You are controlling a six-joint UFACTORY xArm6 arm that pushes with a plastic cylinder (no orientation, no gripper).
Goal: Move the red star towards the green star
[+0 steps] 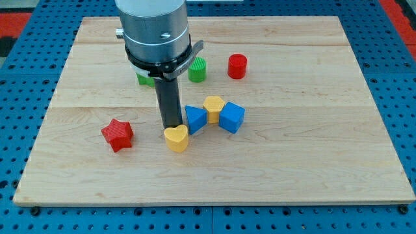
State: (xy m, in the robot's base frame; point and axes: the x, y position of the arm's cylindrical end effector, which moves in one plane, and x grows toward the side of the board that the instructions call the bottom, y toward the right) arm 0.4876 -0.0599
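A pale wooden surface (312,162) lies on a blue pegboard, seen from above and in front. A grey cylindrical arm comes down from the view's top and ends in a straight dark rod; this tool has no jaws to open or close, only a plain end. My tip (171,127) rests near the board's middle, touching or just behind the top edge of a yellow heart-shaped block (176,138), with a blue block (195,119) just to its right in the view. The red star (117,134) lies to the view's left of my tip and slightly lower, apart from it, with bare wood between. The green star (145,79) is mostly hidden behind the arm's body, towards the view's top; only a green edge shows, so its star shape cannot be confirmed. It sits up and to the right of the red star. In my judgement, pushing the red star that way calls for my tip to get round to the star's lower left side first, since it now stands on the wrong side. Counted: one red star, one red cylinder (237,66) at upper right, two green blocks including a ribbed green one (197,69), two blue blocks, the second a cube (231,117), and two yellow blocks, the second (213,108) between the blues.
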